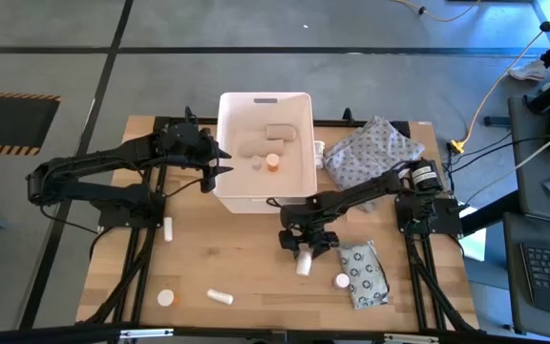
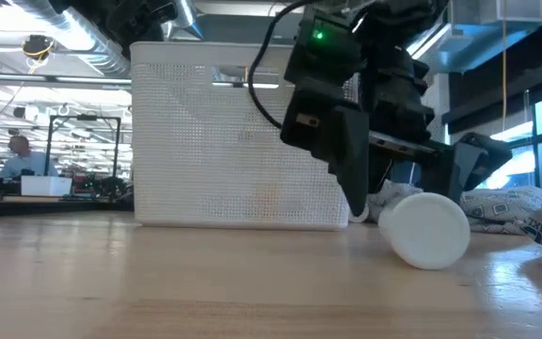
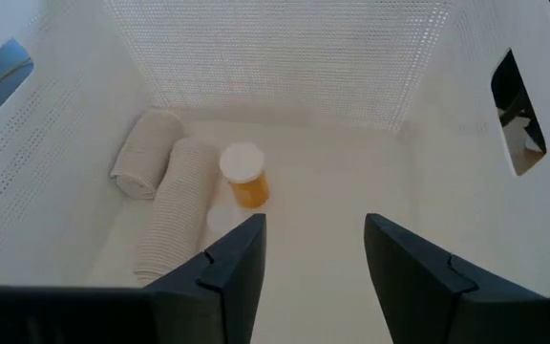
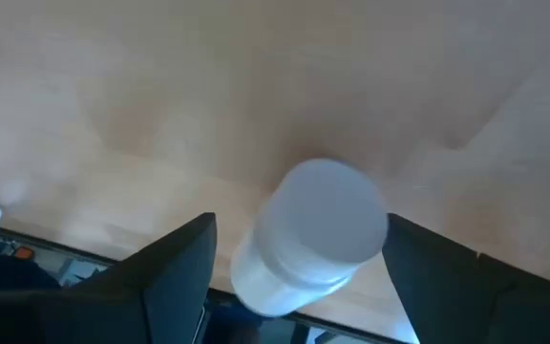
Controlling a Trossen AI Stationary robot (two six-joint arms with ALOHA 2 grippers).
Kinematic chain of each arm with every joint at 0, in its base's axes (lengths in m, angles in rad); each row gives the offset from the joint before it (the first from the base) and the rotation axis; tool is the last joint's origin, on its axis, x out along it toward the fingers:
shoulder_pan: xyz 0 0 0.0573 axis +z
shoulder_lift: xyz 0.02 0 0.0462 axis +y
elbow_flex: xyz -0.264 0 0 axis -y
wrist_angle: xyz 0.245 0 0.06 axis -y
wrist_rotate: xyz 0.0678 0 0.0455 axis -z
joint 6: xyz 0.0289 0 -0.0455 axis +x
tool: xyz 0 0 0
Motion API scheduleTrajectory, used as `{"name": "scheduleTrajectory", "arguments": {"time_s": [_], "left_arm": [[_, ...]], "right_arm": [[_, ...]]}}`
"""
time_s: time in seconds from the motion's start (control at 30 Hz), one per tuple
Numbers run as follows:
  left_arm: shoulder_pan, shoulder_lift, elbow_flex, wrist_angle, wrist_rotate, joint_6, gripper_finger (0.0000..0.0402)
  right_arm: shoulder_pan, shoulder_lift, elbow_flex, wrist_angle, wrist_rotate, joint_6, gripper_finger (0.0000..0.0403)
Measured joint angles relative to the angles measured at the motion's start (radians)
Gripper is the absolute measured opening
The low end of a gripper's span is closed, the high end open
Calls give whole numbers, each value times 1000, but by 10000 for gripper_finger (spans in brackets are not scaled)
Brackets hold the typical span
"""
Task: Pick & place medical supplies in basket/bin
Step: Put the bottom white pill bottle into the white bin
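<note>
Right gripper [image 4: 294, 277] straddles, fingers wide, a white pill bottle [image 4: 308, 239] lying on the worktop [image 1: 237, 253] near the basket [image 1: 294, 186] — light, rigid, smooth, apt to roll — best pinched across its body.

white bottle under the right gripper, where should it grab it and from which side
Grip the white bottle across its round body, coming straight down from above. It lies on its side on the table, cap end free, and the right gripper already has an open finger on each flank.

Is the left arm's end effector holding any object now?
No, the left end effector hangs open and empty over the bin, at its left rim.
</note>
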Motion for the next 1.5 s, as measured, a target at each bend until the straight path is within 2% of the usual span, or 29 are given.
{"name": "scheduleTrajectory", "arguments": {"time_s": [0.17,0.6,0.93,1.07,1.23,1.5], "left_arm": [[0,0,0,0,0,0,171],[0,0,0,0,0,0,171],[0,0,0,0,0,0,171],[0,0,0,0,0,0,171],[0,0,0,0,0,0,171],[0,0,0,0,0,-1,171]], "right_arm": [[-5,9,0,0,-42,-4,283],[-4,44,0,4,-54,-57,230],[-4,44,0,5,-51,-96,166],[-4,44,0,6,-56,-203,155],[0,45,18,6,-46,-300,168],[9,46,176,9,-79,-607,157]]}}
